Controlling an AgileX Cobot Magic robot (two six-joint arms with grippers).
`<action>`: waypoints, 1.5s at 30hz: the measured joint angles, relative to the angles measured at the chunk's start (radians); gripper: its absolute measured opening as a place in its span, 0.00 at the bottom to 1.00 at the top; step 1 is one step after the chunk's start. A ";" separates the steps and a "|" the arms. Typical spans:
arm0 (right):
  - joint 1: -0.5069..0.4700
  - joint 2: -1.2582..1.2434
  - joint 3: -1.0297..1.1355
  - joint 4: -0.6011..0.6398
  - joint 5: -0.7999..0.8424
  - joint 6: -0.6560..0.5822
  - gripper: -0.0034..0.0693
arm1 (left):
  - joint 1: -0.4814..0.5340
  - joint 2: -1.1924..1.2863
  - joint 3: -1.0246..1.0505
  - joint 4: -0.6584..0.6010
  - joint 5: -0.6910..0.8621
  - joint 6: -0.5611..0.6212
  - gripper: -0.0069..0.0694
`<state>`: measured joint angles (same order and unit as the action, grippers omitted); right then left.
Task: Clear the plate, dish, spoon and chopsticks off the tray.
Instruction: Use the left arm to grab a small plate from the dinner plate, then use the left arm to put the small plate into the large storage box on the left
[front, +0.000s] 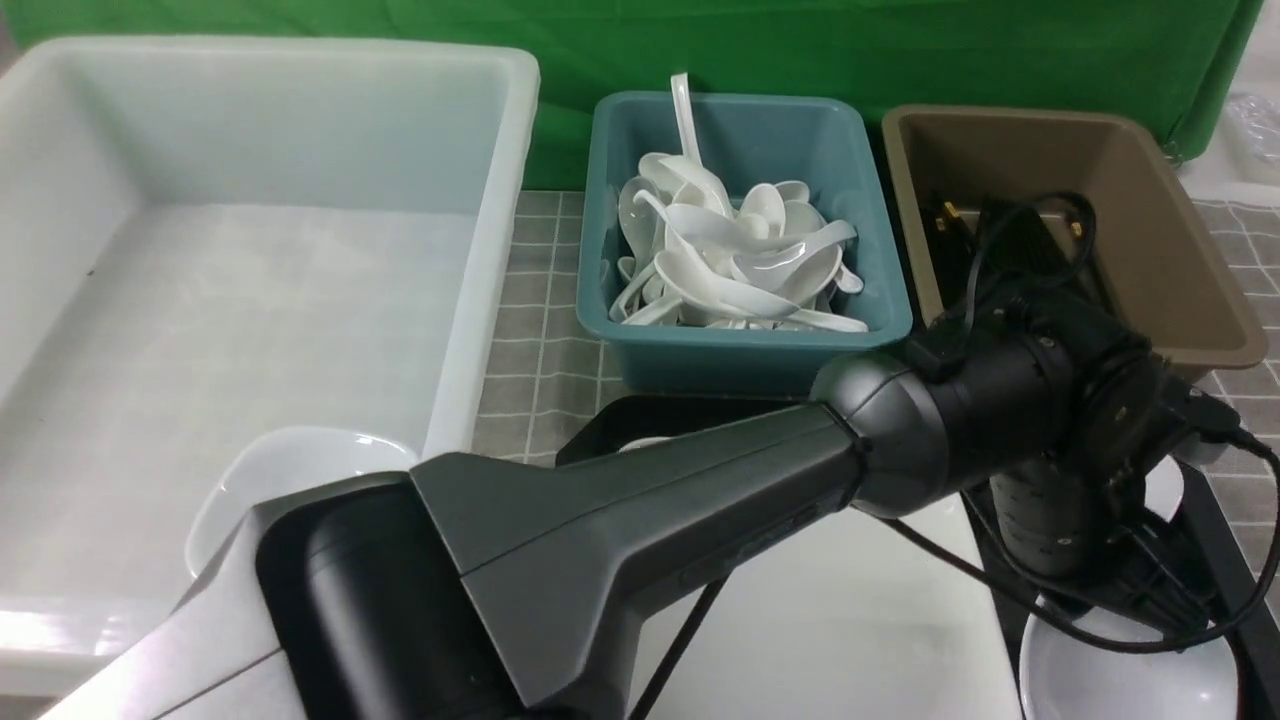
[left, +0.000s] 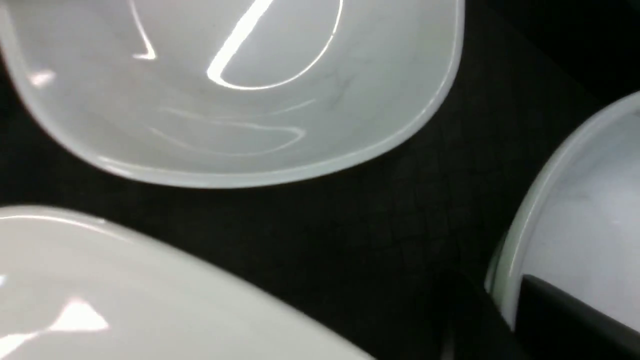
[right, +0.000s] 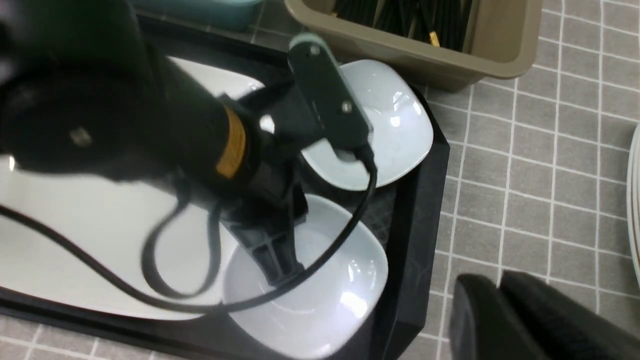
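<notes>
On the black tray (right: 420, 210) lie the large white plate (right: 75, 225) and two small white dishes. My left arm reaches across the plate (front: 850, 620). Its gripper (left: 495, 290) is shut on the rim of the nearer dish (left: 590, 200), one finger inside the bowl and one outside. That dish (right: 340, 300) is at the tray's near right corner, and the other dish (right: 400, 125) is beside the brown bin. My right gripper (right: 487, 280) is shut and empty over the grey tiled cloth, right of the tray. No spoon or chopsticks show on the tray, which the arm partly hides.
A big white tub (front: 480, 200) at the left holds one small dish (front: 300, 470). Behind the tray, a teal bin (front: 600, 200) is piled with white spoons (front: 730, 250) and a brown bin (front: 1180, 220) holds black chopsticks (right: 400, 15). Stacked white plates (right: 635, 200) sit far right.
</notes>
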<state>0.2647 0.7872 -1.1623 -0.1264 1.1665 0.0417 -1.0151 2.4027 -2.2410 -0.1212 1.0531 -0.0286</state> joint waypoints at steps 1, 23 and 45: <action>0.000 0.000 0.000 0.000 0.000 0.000 0.17 | 0.003 -0.004 -0.017 -0.011 0.014 0.002 0.15; 0.000 0.116 -0.100 0.623 0.000 -0.302 0.08 | 0.412 -0.396 -0.023 -0.230 0.165 0.029 0.13; 0.398 0.445 -0.133 0.670 -0.335 -0.408 0.08 | 1.127 -0.928 0.972 -0.171 0.014 0.364 0.13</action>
<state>0.6623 1.2319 -1.2955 0.5434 0.8311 -0.3668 0.1121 1.4745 -1.2691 -0.2920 1.0672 0.3350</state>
